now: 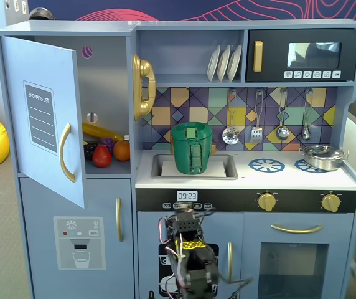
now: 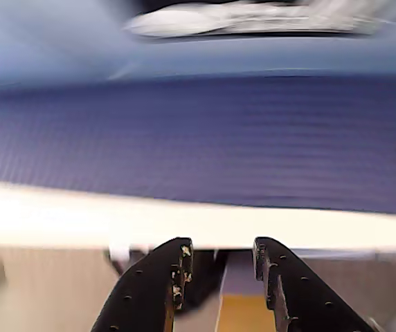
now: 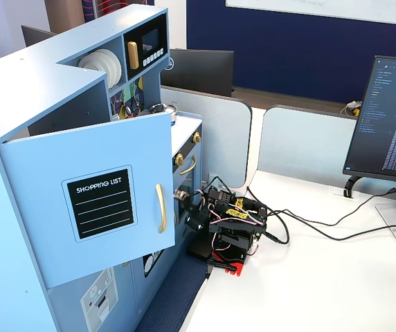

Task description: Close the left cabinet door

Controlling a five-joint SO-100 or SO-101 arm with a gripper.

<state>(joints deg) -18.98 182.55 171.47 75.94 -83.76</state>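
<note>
Two black fingers of your claw (image 2: 220, 266) stand slightly apart in the wrist view, gripping nothing and touching nothing. Up and left of the claw in a fixed view, the left cabinet door (image 1: 44, 118) hangs wide open, its gold handle (image 1: 65, 152) well clear of you.

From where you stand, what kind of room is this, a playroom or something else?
Probably an office or lab, not a playroom: a toy kitchen stands against a white desk with a computer monitor, grey partitions and a small wired robot arm.
</note>
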